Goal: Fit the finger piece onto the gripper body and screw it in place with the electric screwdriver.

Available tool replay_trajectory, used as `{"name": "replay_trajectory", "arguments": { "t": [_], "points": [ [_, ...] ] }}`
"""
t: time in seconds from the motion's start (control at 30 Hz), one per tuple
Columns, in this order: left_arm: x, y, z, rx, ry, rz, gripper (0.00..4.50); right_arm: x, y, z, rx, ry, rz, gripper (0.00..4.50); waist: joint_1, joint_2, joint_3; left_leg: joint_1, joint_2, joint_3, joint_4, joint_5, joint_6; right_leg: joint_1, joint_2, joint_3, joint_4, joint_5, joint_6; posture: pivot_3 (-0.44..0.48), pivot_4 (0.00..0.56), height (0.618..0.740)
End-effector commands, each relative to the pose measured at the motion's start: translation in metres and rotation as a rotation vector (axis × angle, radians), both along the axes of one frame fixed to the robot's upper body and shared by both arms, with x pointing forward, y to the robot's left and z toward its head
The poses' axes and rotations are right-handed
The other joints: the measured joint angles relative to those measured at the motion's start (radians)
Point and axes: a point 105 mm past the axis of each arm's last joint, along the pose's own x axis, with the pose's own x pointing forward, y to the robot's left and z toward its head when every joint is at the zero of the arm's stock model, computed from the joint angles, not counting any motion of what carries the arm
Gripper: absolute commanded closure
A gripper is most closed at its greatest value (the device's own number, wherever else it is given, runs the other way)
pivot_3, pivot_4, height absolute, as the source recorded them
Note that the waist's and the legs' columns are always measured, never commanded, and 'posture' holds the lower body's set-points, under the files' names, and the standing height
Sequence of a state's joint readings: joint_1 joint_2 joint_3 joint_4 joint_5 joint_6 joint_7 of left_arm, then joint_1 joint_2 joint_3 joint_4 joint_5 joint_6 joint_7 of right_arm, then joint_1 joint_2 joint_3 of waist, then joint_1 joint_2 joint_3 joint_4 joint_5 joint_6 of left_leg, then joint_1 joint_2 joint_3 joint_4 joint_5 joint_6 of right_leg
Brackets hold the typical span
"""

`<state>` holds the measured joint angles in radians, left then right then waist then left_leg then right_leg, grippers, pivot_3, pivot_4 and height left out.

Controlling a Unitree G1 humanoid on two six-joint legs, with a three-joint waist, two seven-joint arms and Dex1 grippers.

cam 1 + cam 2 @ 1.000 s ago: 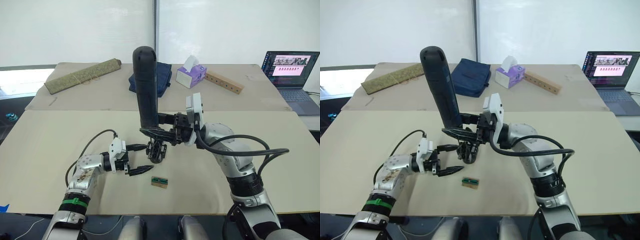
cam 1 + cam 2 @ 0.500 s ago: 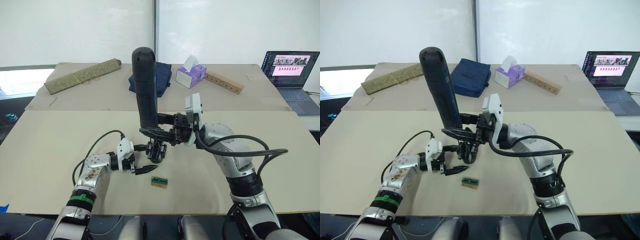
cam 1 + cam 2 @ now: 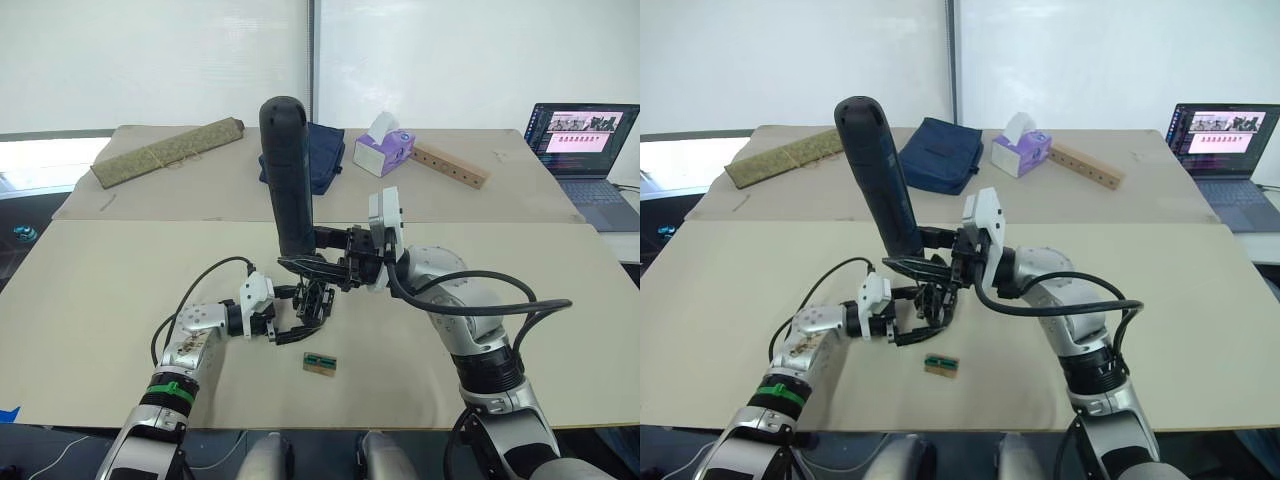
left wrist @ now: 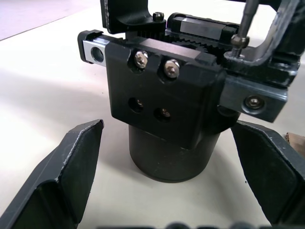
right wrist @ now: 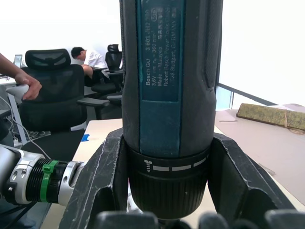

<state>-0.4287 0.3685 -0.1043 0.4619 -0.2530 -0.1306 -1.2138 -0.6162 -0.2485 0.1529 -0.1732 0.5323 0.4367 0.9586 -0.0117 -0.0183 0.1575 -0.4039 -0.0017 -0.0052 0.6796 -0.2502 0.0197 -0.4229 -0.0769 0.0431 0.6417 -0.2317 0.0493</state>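
Note:
The electric screwdriver (image 3: 285,170) stands nearly upright at the table's middle, with my right gripper (image 3: 318,262) shut on its lower end (image 5: 167,157). Its thin metal bit (image 4: 244,21) points down onto a screw on top of the gripper body (image 3: 316,302), a black chunky mechanism on a round base (image 4: 169,160). My left gripper (image 3: 292,315) is open, one finger (image 4: 62,176) on each side of that base without touching it. I cannot tell the finger piece apart from the black parts on the body.
A small green-and-tan block (image 3: 319,363) lies just in front of the body. Along the back stand a rolled mat (image 3: 165,150), a blue bag (image 3: 325,160), a tissue box (image 3: 383,152), a wooden bar (image 3: 450,165) and a laptop (image 3: 585,140). People sit behind (image 5: 88,57).
My left gripper has moved right, up to the gripper body, and now straddles its base. The screwdriver's top has leaned slightly left; the right gripper stays put.

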Motion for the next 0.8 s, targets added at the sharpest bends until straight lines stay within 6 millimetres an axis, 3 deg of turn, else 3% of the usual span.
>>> {"name": "replay_trajectory", "arguments": {
  "t": [0.03, 0.23, 0.33, 0.43, 0.8],
  "points": [
    [-0.001, -0.007, -0.002, 0.006, 0.004, -0.026, 0.00, -0.005, 0.001, 0.008, 0.024, -0.048, 0.012, 2.60, 0.000, 0.000, 0.000, 0.000, 0.000, 0.000, 0.000, 0.000, 0.000, 0.000, 0.000, 0.000, 0.000, 0.000, 0.000, 0.000, 0.150, 0.740],
    [-0.004, -0.011, -0.008, 0.046, 0.014, -0.057, 0.00, -0.005, 0.001, 0.008, 0.021, -0.046, 0.007, 2.60, 0.001, 0.000, 0.000, 0.000, 0.000, 0.000, 0.000, 0.000, 0.000, 0.000, 0.000, 0.000, 0.000, 0.000, 0.000, 0.000, 0.150, 0.740],
    [-0.003, -0.010, -0.013, 0.080, 0.013, -0.060, 0.85, -0.004, 0.001, 0.007, 0.020, -0.044, 0.006, 2.60, 0.001, 0.000, 0.000, 0.000, 0.000, 0.000, 0.000, 0.000, 0.000, 0.001, 0.000, 0.000, 0.000, 0.000, 0.000, 0.000, 0.150, 0.740],
    [-0.002, -0.008, -0.018, 0.100, 0.016, -0.052, 2.23, -0.004, 0.001, 0.006, 0.018, -0.041, 0.005, 2.60, 0.001, 0.000, 0.000, 0.001, 0.000, 0.000, 0.000, 0.000, 0.000, 0.001, 0.000, 0.000, 0.000, 0.000, 0.000, 0.000, 0.150, 0.740],
    [-0.002, -0.011, -0.019, 0.092, 0.024, -0.054, 2.22, -0.001, -0.001, -0.012, -0.013, -0.004, -0.021, 2.60, 0.002, 0.000, -0.003, 0.004, 0.000, 0.000, 0.000, 0.000, 0.000, 0.004, 0.000, 0.000, 0.000, 0.000, 0.000, 0.000, 0.150, 0.740]
  ]
}}
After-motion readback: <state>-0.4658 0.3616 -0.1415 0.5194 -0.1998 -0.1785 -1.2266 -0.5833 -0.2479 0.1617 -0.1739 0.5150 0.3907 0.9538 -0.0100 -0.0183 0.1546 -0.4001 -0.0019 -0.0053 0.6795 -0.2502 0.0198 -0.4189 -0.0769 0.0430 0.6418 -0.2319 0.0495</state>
